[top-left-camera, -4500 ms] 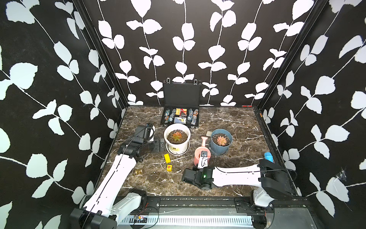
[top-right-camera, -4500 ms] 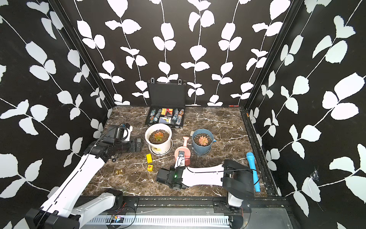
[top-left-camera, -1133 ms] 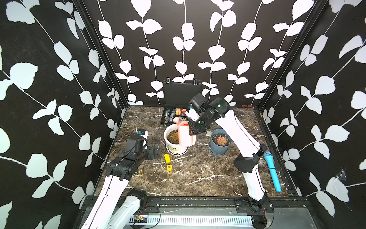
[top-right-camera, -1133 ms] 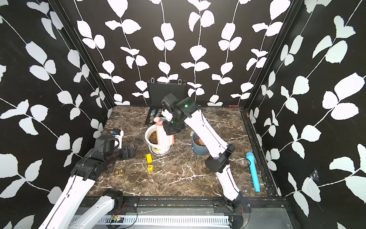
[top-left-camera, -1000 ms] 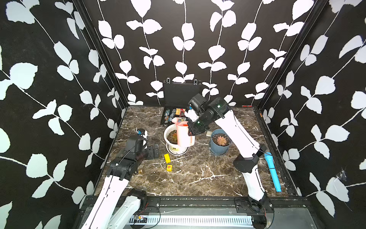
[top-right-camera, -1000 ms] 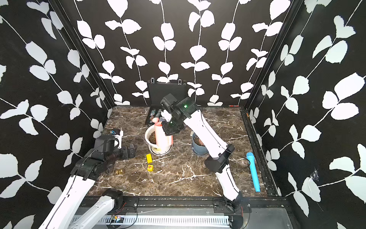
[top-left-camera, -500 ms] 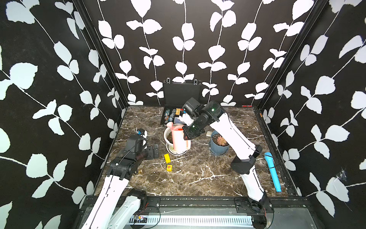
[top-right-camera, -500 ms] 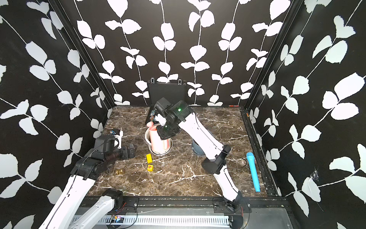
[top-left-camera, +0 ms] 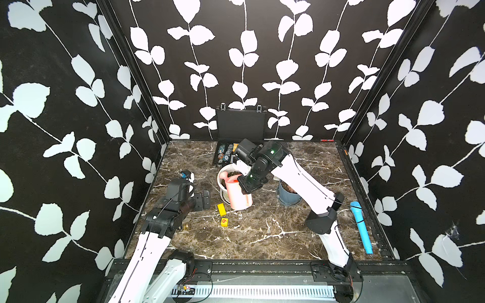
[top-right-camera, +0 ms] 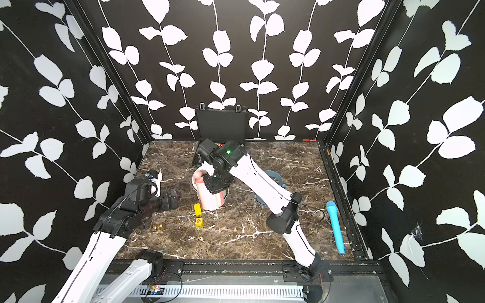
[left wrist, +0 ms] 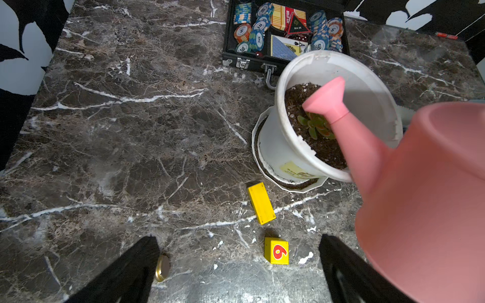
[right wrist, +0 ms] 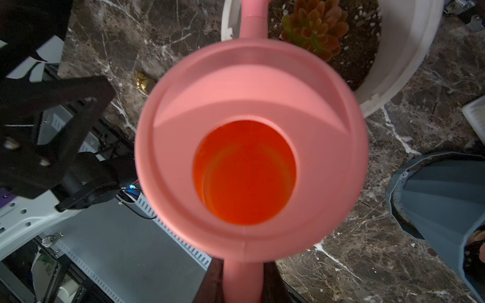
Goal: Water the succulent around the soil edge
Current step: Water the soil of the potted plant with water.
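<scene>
Overhead, both top views show the pink watering can (top-left-camera: 237, 195) held above the table (top-left-camera: 262, 230), against the white pot (top-left-camera: 219, 181). From the left wrist, its spout (left wrist: 325, 99) sits over the soil edge (left wrist: 292, 102), beside the succulent (left wrist: 315, 126) planted mid-pot; the left fingers (left wrist: 126, 275) gape wide, empty. From the right wrist, the right fingers (right wrist: 211, 286) pinch the can's handle (right wrist: 242, 280), a sound hold for light, stiff plastic; whether it holds water, I cannot tell

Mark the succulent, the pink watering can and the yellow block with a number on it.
succulent (right wrist: 316, 27), right wrist view, centre of the rosette.
watering can (left wrist: 409, 189), left wrist view, side wall of the body.
numbered yellow block (left wrist: 276, 251), left wrist view, the face bearing the red number.
</scene>
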Tool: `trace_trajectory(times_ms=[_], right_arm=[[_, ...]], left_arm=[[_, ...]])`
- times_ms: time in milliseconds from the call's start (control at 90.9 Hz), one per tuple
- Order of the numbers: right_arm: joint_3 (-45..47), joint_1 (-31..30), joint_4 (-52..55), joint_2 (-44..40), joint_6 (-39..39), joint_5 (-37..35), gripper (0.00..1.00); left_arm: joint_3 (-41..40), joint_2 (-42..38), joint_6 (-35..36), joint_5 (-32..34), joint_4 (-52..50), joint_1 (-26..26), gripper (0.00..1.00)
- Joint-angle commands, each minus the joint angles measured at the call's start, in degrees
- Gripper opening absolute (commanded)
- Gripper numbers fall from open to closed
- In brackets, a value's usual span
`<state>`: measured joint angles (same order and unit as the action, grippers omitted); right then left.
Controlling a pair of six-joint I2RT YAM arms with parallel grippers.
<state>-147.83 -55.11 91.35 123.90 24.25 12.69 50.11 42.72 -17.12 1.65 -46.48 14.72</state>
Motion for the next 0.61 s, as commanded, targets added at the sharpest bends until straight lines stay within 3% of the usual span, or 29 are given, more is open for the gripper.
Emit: trace_trajectory(times_ms=[0, 594], right_arm=[[1.66, -0.65, 4.63, -4.35, 0.56, -1.59, 0.00], [17.77, -2.09, -0.11, -13.13, 0.30, -1.22, 0.00]], left_arm=[[0.44, -0.56, -0.54, 0.63, -0.81, -0.35, 0.99], [0.43, -0.74, -0.53, 0.37, -0.81, -0.39, 0.99]])
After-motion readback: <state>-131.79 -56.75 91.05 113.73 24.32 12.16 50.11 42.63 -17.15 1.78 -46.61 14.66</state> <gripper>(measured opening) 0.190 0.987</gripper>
